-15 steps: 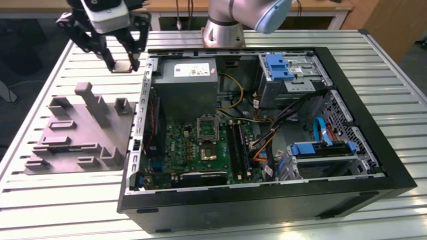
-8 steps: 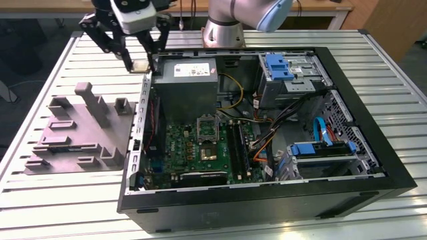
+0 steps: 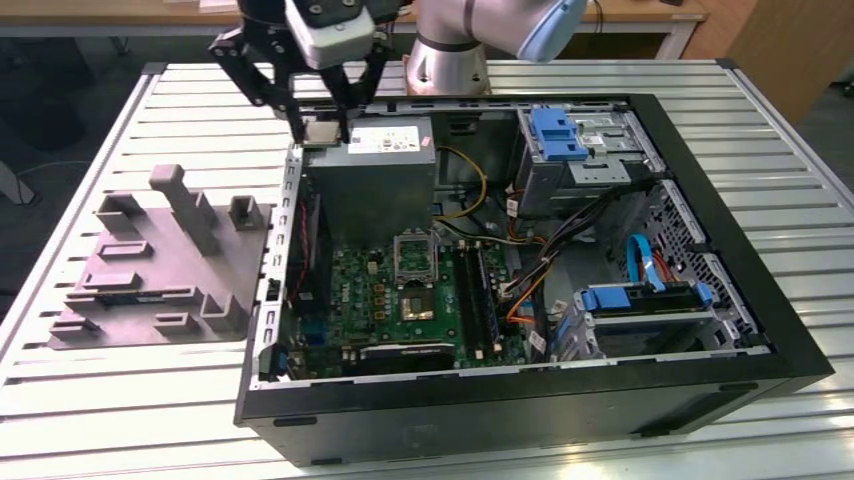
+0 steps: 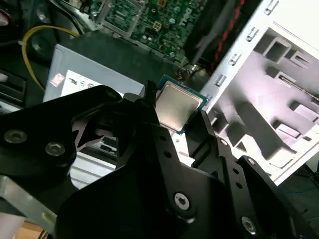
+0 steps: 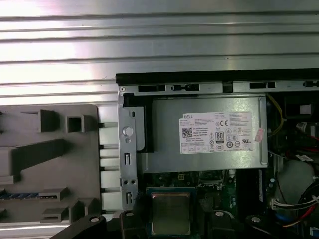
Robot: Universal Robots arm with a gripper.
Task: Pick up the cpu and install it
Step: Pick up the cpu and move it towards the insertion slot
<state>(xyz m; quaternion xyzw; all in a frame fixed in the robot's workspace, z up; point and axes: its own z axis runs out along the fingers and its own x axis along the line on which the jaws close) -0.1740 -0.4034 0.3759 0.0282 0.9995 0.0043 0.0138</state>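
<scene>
One black two-fingered gripper (image 3: 320,130) hangs in the upper left of the exterior view. It is clamped on opposite edges of the cpu (image 3: 320,134), a small, thin, flat square chip with a pale silvery-grey metal top. The chip is held level, clear of any surface, over the back left corner of the open black computer case (image 3: 534,405). That spot is just beside the grey metal power supply box (image 3: 387,165) and above the case's side wall.

In the second wrist view the cpu (image 4: 177,107) sits between the two black fingertips (image 4: 149,102), metal top facing the camera, with a green edge showing around it. In the first wrist view the cpu (image 5: 170,213) appears in front of the power supply box (image 5: 207,134), which carries a white label.

Lower in the exterior view, the green motherboard (image 3: 387,290) lies on the floor of the case, well apart from the chip. A grey moulded fixture (image 3: 160,270) rests on the slatted metal table (image 3: 134,410) at the exterior view's left, just beside the case.
</scene>
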